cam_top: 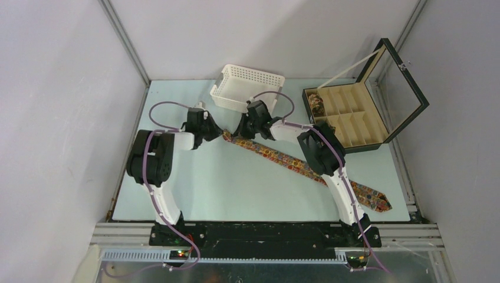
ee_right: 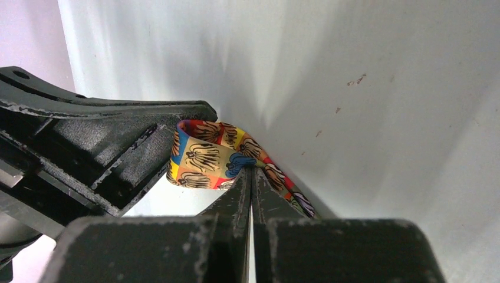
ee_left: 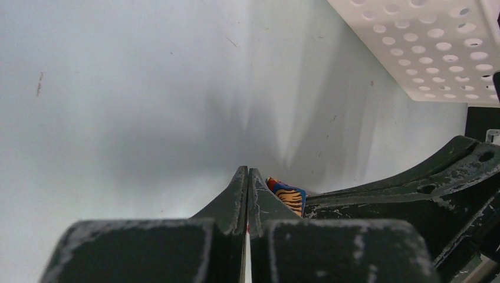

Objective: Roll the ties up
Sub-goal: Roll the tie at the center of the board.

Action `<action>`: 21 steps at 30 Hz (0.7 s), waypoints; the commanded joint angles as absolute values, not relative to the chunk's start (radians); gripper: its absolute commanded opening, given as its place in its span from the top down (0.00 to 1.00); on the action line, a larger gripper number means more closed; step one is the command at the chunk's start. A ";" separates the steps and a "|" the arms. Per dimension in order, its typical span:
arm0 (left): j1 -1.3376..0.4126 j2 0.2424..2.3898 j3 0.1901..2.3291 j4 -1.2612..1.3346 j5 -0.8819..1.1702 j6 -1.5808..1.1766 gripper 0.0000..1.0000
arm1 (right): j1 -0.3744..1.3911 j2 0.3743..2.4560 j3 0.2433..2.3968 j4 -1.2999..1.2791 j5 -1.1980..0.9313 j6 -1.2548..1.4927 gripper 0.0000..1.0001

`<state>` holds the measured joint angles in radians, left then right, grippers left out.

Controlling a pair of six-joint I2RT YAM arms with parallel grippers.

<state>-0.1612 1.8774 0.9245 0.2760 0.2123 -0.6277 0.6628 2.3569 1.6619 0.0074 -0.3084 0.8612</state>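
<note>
One tie (cam_top: 283,158), patterned red, orange, yellow and blue, lies flat and diagonal on the table, from its narrow end at centre to its wide end (cam_top: 374,197) at the near right. My left gripper (cam_top: 219,134) and right gripper (cam_top: 243,135) meet at the narrow end. In the right wrist view the tie (ee_right: 206,156) is folded into a small loop running from the left gripper's fingers (ee_right: 147,147) to my shut right gripper (ee_right: 252,170). In the left wrist view my left gripper (ee_left: 247,171) is shut, with a bit of the tie (ee_left: 289,197) beside it. A coiled tie (cam_top: 316,105) sits in the box.
A white perforated basket (cam_top: 247,88) stands just behind both grippers and also shows in the left wrist view (ee_left: 436,47). A black compartmented box (cam_top: 354,115) with its glass lid (cam_top: 401,88) raised stands at the back right. The right arm (cam_top: 336,171) crosses over the tie.
</note>
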 commanded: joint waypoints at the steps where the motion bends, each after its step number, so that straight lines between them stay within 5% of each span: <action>1: -0.168 1.808 0.917 0.309 0.220 -0.608 1.00 | 0.662 2.366 1.715 0.005 -0.297 0.862 1.00; 21: -0.177 1.787 0.935 0.271 0.201 -0.601 1.00 | 0.677 2.399 1.759 0.012 -0.325 0.877 1.00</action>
